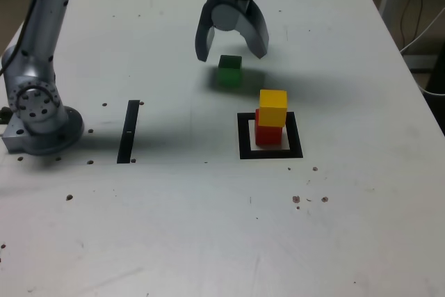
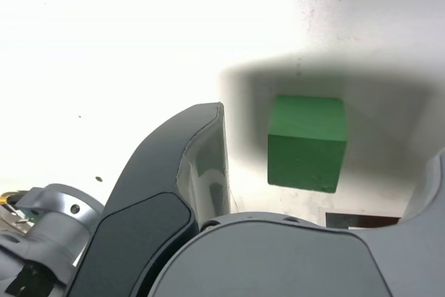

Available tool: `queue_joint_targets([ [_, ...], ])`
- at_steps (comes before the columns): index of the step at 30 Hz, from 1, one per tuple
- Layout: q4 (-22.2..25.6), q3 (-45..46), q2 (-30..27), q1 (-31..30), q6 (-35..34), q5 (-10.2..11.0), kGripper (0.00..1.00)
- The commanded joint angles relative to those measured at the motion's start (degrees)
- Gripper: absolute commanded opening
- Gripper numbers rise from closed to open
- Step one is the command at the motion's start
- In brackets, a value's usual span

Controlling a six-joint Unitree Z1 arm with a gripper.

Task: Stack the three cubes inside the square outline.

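A yellow cube (image 1: 273, 107) rests on a red cube (image 1: 268, 133), and this pair stands inside the square outline (image 1: 270, 152) right of centre in the exterior view. The green cube (image 1: 229, 71) (image 2: 307, 142) lies alone on the table, up and to the left of the outline in that view. My gripper (image 1: 231, 52) hangs open just above and behind the green cube, its two grey fingers (image 1: 204, 38) spread wider than the cube. In the wrist view the green cube sits between the spread fingers (image 2: 188, 179), untouched.
A thin black strip (image 1: 128, 131) lies on the white table (image 1: 208, 227) left of centre in the exterior view. The arm's grey base (image 1: 38, 113) stands at that view's left edge. Small dark specks dot the tabletop. Cables hang off the far right.
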Motion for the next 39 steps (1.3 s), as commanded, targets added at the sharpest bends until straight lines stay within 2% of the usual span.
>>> queue_joint_targets([
  [1,-1.09,0.71,1.0,-0.5,-0.32,-0.37,1.0],
  [12,-3.53,2.59,2.77,-1.18,-1.03,-1.43,0.99],
  [17,-3.11,2.46,2.91,-1.2,-1.73,-1.39,0.95],
  [22,-2.74,2.01,3.12,-1.37,-2.85,-0.99,0.8],
  [27,-2.66,1.42,3.06,-1.94,-4.08,0.22,0.46],
  [30,-2.85,1.3,3.03,-2.23,-4.14,0.66,0.32],
  [39,-2.89,1.41,3.03,-2.35,-4.1,0.44,0.3],
])
